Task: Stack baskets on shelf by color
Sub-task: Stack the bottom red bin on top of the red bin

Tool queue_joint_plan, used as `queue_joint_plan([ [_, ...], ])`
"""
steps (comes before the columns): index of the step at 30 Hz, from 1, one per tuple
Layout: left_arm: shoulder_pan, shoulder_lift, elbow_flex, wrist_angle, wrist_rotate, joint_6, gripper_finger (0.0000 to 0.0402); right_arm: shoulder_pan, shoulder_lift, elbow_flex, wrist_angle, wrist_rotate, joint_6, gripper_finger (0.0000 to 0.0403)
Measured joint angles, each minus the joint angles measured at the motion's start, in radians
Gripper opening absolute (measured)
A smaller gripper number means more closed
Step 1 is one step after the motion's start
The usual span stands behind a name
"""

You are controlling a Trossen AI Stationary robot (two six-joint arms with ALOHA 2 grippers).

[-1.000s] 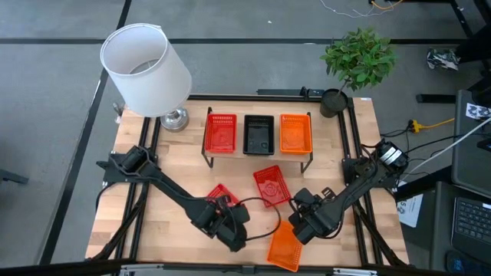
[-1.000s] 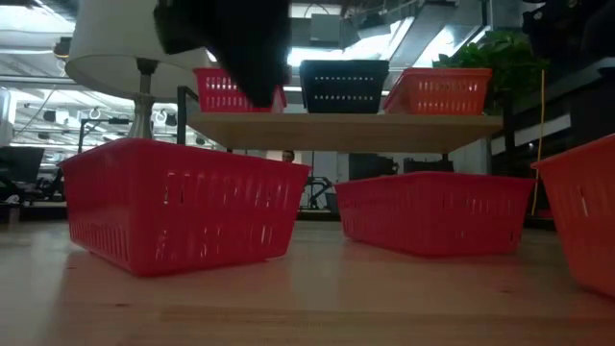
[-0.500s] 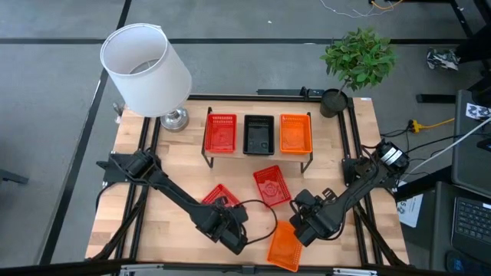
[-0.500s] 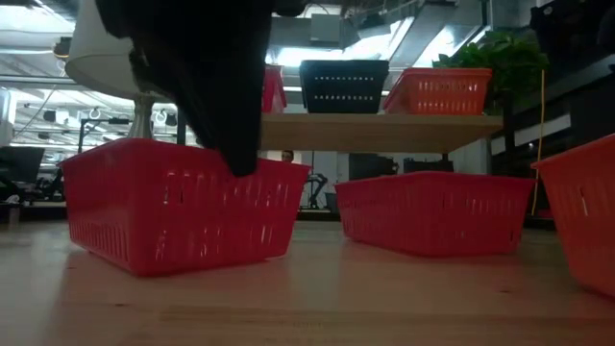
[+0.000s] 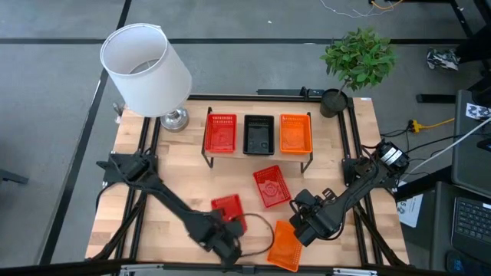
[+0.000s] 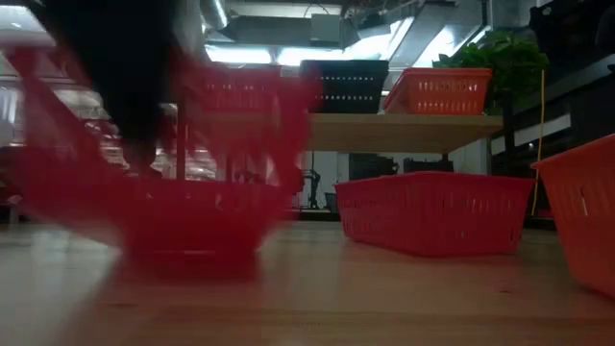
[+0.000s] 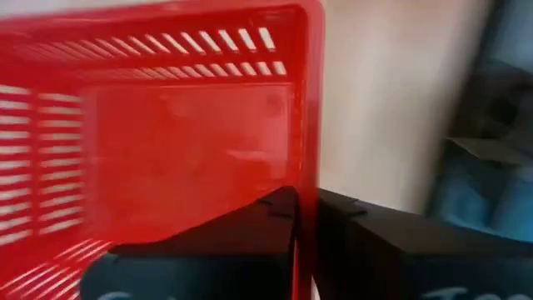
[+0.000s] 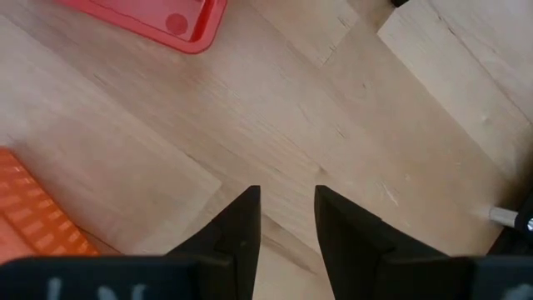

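Note:
My left gripper (image 5: 222, 234) is shut on a red basket (image 5: 228, 208) near the table's front middle; in the low view this basket (image 6: 163, 183) is blurred and tilted. A second red basket (image 5: 270, 186) rests flat on the table in front of the shelf (image 5: 258, 156). An orange basket (image 5: 284, 245) lies at the front edge beside my right gripper (image 5: 304, 223), which hovers open over bare wood (image 8: 286, 200). On the shelf stand a red basket (image 5: 221, 133), a black basket (image 5: 258, 134) and an orange basket (image 5: 295, 132). My left gripper pinches one side wall of the red basket at its rim (image 7: 306, 179), one finger (image 7: 262, 218) inside the basket and one (image 7: 354, 218) outside. The fingers come from the table's left side, slanting down. The basket is tilted; whether any part rests on the table, I cannot tell.
A white lamp (image 5: 146, 65) stands at the table's far left corner and a potted plant (image 5: 357, 61) at the far right corner. Bare wood lies at the table's left, in front of the lamp.
My left gripper has come down over the red basket's wall, shut on it and drawn back toward the table's near edge. The basket has turned about, shifted toward the near edge and tipped. My right arm has kept still.

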Motion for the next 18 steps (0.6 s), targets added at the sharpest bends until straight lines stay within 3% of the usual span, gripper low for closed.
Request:
queue_joint_plan([
  [2, -0.030, -0.035, 0.051, -0.026, 0.014, 0.000, 0.0003, 0.006, 0.000, 0.000, 0.000, 0.000, 0.000, 0.0114],
  [5, -0.081, -0.097, 0.147, -0.088, -0.079, 0.053, 0.0001, 0.018, 0.000, 0.000, 0.004, 0.000, 0.000, 0.0114],
  [8, -0.117, -0.161, 0.252, -0.209, -0.254, 0.192, 0.0001, 0.028, 0.000, 0.000, 0.011, 0.000, 0.000, 0.0114],
  [13, -0.120, -0.271, 0.360, -0.560, -0.561, 0.345, 0.0000, 0.032, 0.000, 0.000, 0.023, -0.009, 0.001, 0.0114],
  [18, 0.029, -0.384, 0.344, -0.808, -0.545, 0.389, 0.0000, 0.032, 0.000, 0.000, 0.038, -0.009, 0.002, 0.0114],
])
